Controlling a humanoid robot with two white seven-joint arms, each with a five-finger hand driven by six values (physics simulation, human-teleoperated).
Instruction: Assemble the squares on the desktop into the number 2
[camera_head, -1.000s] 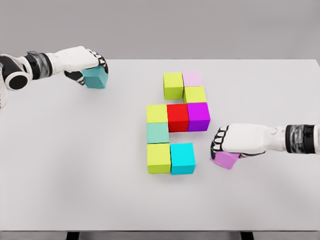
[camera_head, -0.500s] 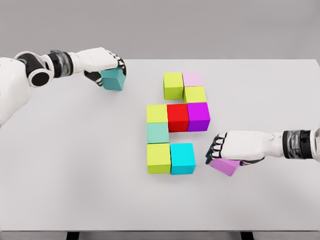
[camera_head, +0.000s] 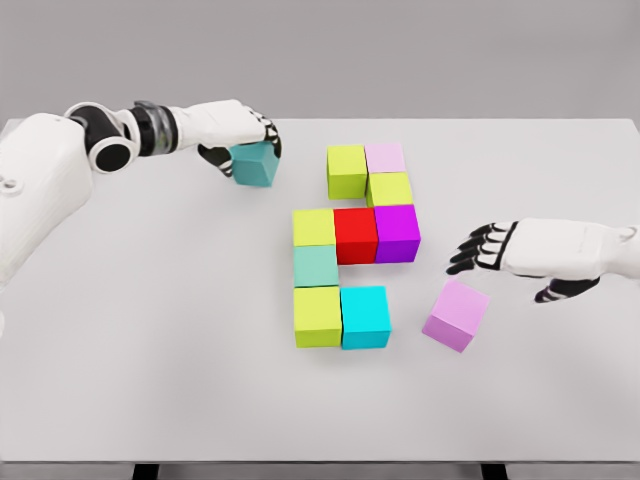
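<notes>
Coloured cubes form a partial figure on the white table (camera_head: 150, 350): a lime cube (camera_head: 346, 170) and pale pink cube (camera_head: 386, 157) on top, a yellow-green cube (camera_head: 390, 188), a row of lime (camera_head: 314, 227), red (camera_head: 355, 235) and magenta (camera_head: 397, 232), a mint cube (camera_head: 316, 265), then lime (camera_head: 318, 315) and cyan (camera_head: 365, 316) at the bottom. My left hand (camera_head: 245, 140) is shut on a teal cube (camera_head: 255, 165), left of the top row. A violet cube (camera_head: 456, 315) lies free right of the cyan one. My right hand (camera_head: 490, 250) hovers open above and to its right.
The table's far edge runs just behind the top cubes and its right edge lies beyond my right forearm (camera_head: 600, 250). My left arm (camera_head: 110, 140) stretches across the back left of the table.
My left hand carried the teal cube rightward toward the top of the figure. My right hand let go of the violet cube, opened, and pulled back up and to the right.
</notes>
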